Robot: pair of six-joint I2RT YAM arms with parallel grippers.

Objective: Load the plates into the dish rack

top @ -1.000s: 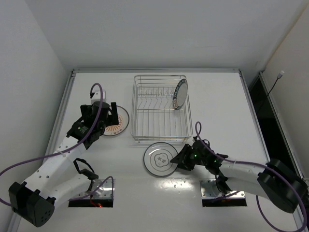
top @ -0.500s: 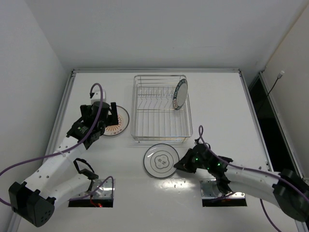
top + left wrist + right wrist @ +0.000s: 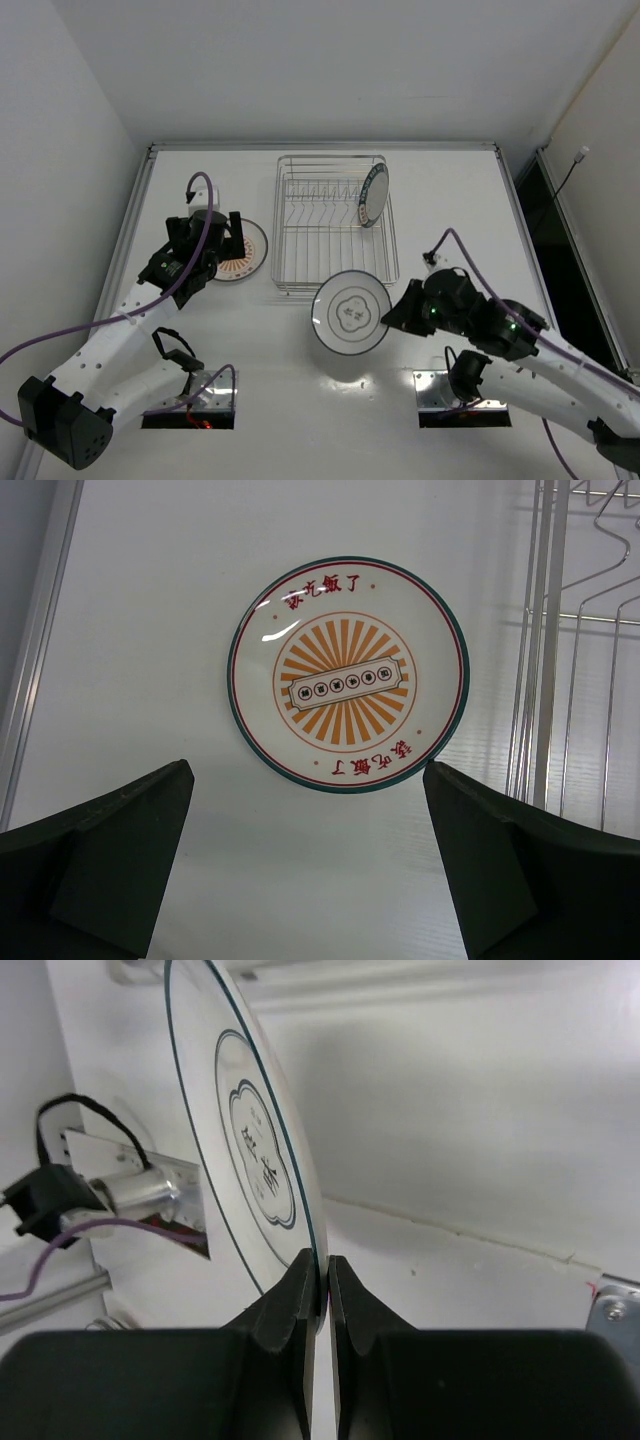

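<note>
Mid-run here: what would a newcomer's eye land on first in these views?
The right gripper pinching the rim of the thin-circled plate, held raised just in front of the dish rack. Next, the teal-ringed plate standing on edge in the rack's far right corner, and the sunburst plate flat on the table beneath the open left gripper.

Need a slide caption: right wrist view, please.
Right end effector pinching the thin-circled plate by its rim.
</note>
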